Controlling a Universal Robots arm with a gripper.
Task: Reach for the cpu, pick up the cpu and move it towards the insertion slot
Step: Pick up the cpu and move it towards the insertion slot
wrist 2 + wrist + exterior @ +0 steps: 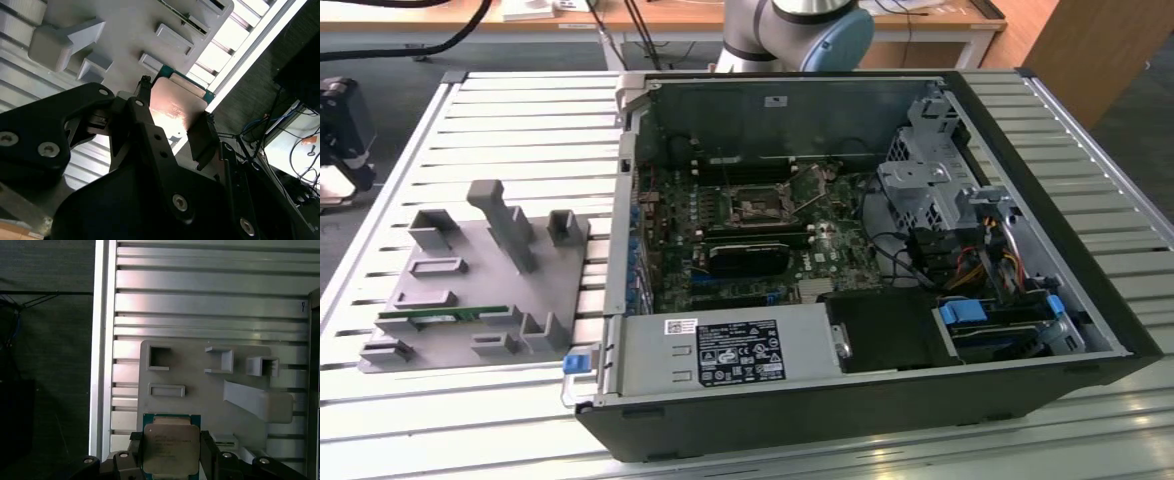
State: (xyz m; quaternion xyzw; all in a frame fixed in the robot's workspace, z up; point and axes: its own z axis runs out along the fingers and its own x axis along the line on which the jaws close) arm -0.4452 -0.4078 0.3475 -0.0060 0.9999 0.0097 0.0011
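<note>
Black two-finger gripper (174, 120) clamping small flat square cpu (171, 447), silvery top, green rim, over edge of grey plastic tray (200, 390). Silver-framed square insertion slot (757, 206) sitting well apart, inside open black computer case (854, 420).

The exterior view looks steeply down from high up on the slatted worktop (494, 110), taking in the open computer case (1067, 250) and, at the exterior view's left, the grey tray (467, 290). Both wrist views sit close above that tray (200, 385) (125, 40). The first faces straight down and the second slants past the hand (175, 104). They share the cpu (171, 447) (172, 97).
</note>
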